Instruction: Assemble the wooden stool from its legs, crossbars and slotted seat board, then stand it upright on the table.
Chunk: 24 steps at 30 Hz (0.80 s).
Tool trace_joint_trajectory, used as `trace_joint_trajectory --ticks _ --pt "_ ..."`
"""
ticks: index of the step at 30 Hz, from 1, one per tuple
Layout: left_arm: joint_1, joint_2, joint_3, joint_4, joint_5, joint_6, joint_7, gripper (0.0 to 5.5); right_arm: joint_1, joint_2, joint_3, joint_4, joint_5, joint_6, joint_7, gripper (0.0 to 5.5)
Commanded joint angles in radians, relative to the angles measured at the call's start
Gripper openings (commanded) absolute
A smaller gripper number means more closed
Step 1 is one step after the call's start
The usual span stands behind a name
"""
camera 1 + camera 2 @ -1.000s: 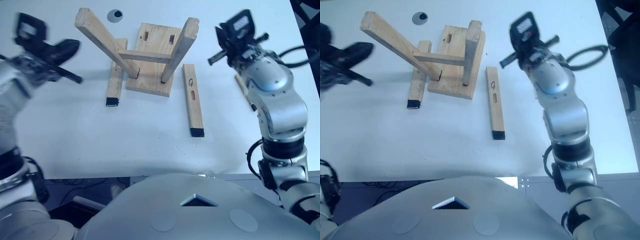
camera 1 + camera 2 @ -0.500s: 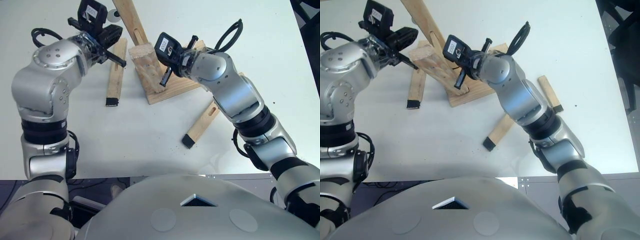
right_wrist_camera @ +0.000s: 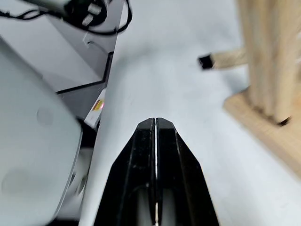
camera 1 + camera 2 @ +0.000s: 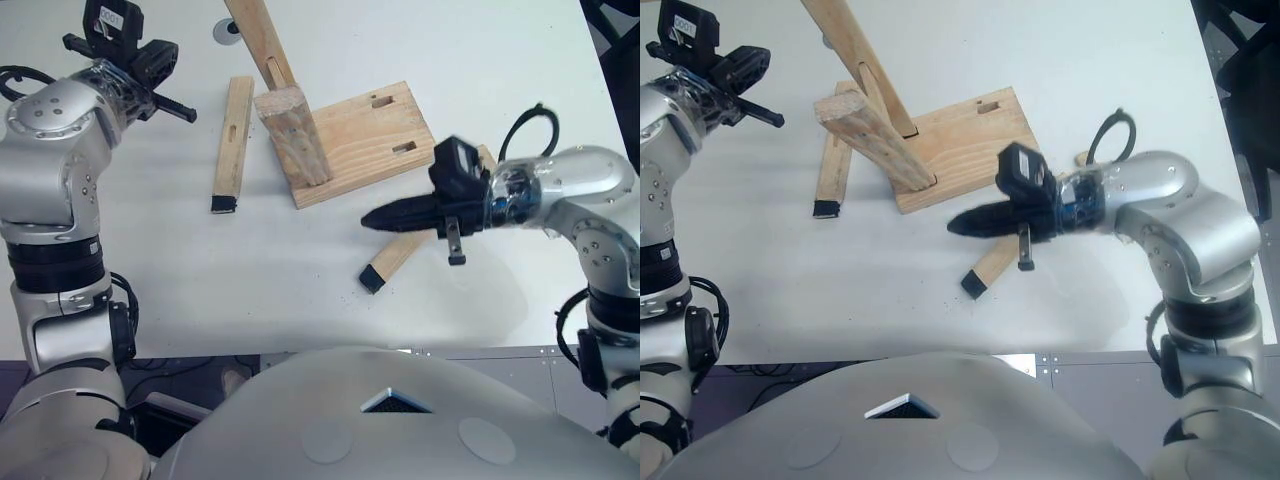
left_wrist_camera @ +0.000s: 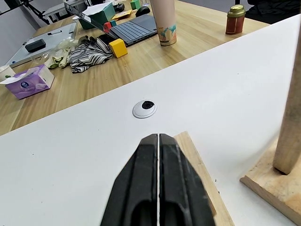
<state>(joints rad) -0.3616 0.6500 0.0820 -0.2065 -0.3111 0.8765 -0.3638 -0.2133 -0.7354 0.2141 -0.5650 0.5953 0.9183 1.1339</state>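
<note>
Seat board [image 4: 360, 130] lies flat; left gripper [image 5: 158, 136] far left, right gripper [image 4: 370, 220] near right, both squeezed closed, holding nothing.

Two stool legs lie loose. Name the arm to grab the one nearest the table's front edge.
Right. The right gripper, shut, hovers beside that leg; the left gripper is far off, near the other loose leg. Likely a short reach.

silver rounded arms [image 4: 60, 140] with black joint bands; black cable [image 4: 1118, 113] loops behind the jaws; left gripper [image 5: 158, 137] and right gripper [image 3: 155, 121] matte black, tapered; white label [image 4: 112, 18] behind.
</note>
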Motion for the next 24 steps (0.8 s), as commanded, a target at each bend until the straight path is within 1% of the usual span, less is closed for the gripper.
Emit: trace_joint_trajectory --ticks 1,3,5,8,14,17,20,24 --pt "-0.003 -0.003 -0.004 0.005 0.016 -0.006 -0.012 0.0 0.051 -0.097 0.115 0.093 -0.12 -0.11 0.046 0.03" --pt "-0.007 -0.007 -0.013 0.009 0.023 -0.009 -0.014 0.0 0.056 -0.11 0.176 0.17 -0.202 -0.172 0.041 0.03" --pt "-0.013 -0.015 -0.021 0.009 0.028 -0.01 -0.014 0.0 0.046 -0.101 0.212 0.238 -0.259 -0.21 0.025 0.03" --pt "-0.018 -0.027 -0.028 0.005 0.034 -0.012 -0.018 0.0 0.048 -0.155 0.258 0.28 -0.341 -0.292 0.068 0.03" --pt "-0.019 -0.044 -0.035 0.005 0.048 -0.018 -0.013 0.0 -0.011 -0.241 0.258 0.403 -0.44 -0.431 0.148 0.03" --pt "-0.015 -0.051 -0.034 0.007 0.054 -0.022 -0.013 0.0 -0.06 -0.264 0.252 0.49 -0.483 -0.517 0.179 0.03" --pt "-0.014 -0.058 -0.035 0.009 0.059 -0.025 -0.014 0.0 -0.101 -0.251 0.24 0.569 -0.511 -0.591 0.206 0.03" --pt "-0.014 -0.064 -0.035 0.021 0.064 -0.036 -0.021 0.0 -0.161 -0.224 0.222 0.66 -0.558 -0.671 0.197 0.03"
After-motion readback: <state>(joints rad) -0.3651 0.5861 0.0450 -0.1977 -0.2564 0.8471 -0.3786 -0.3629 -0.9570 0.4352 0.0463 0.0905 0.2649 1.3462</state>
